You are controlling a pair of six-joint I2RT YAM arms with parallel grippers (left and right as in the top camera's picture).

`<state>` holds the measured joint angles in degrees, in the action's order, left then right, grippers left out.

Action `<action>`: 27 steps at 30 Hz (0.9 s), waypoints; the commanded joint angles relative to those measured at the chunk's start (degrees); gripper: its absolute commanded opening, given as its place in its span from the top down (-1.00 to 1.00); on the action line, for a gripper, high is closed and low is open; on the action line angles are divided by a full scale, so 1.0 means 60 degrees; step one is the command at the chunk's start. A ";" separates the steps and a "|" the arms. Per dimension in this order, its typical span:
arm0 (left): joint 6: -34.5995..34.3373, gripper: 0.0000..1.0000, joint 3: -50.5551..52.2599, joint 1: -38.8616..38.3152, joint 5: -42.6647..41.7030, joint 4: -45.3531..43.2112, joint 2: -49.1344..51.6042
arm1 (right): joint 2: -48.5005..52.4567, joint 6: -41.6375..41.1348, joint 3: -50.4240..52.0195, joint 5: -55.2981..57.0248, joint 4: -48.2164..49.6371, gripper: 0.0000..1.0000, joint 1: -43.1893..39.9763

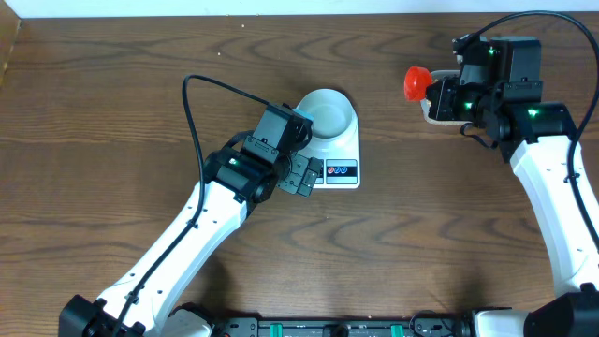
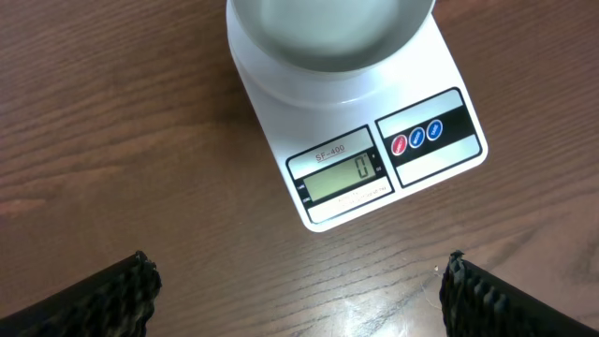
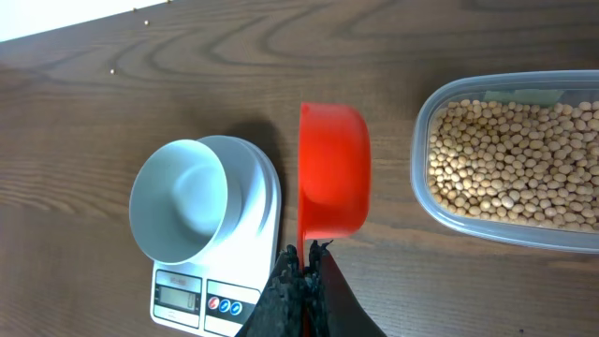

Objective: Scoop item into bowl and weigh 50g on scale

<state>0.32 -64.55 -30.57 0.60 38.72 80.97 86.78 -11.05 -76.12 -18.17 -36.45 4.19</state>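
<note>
Scale (image 2: 348, 170) marked SF-400, disp. 0; left gripper (image 2: 299, 290) spread, empty; red scoop (image 3: 333, 168) pinched by right gripper (image 3: 304, 270).

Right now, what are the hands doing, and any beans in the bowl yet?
Left hand open, by scale. Right hand shut on empty red scoop. Bowl on scale, empty; beans in tub. Nothing in the way.

Illumination is even and diffuse, from above; shadows are soft throughout. Left wrist view: a pale sheen marks the table (image 2: 122, 140) between the fingers (image 2: 117, 292) of the left gripper (image 2: 299, 285), which render near-black without detail; the bowl (image 2: 328, 37) ahead of them is slightly soft. Right wrist view: the right gripper (image 3: 304, 262) is dark and blurred; the scoop (image 3: 332, 168) just ahead of it is sharp, with a soft shadow along its left side.
</note>
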 commanded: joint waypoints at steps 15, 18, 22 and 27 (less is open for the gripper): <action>0.0160 -0.95 -0.0076 0.0040 0.0160 -0.0004 -0.0084 | 0.0022 0.0146 -0.0164 0.0047 -0.0040 0.98 -0.0131; 0.0160 -0.95 -0.0076 0.0040 0.0160 -0.0033 -0.0084 | 0.0025 0.0149 -0.0164 0.0047 -0.0036 0.98 -0.0131; 0.0160 -0.96 -0.0076 0.0040 0.0160 -0.0040 -0.0120 | 0.0022 0.0149 -0.0164 0.0047 -0.0036 0.98 -0.0131; 0.0160 -0.96 -0.0076 0.0040 0.0160 -0.0117 -0.0390 | 0.0025 0.0146 -0.0164 0.0098 -0.0025 0.97 -0.0131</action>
<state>0.32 -64.55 -30.57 0.60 38.39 80.84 86.78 -11.05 -76.12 -18.17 -36.60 3.70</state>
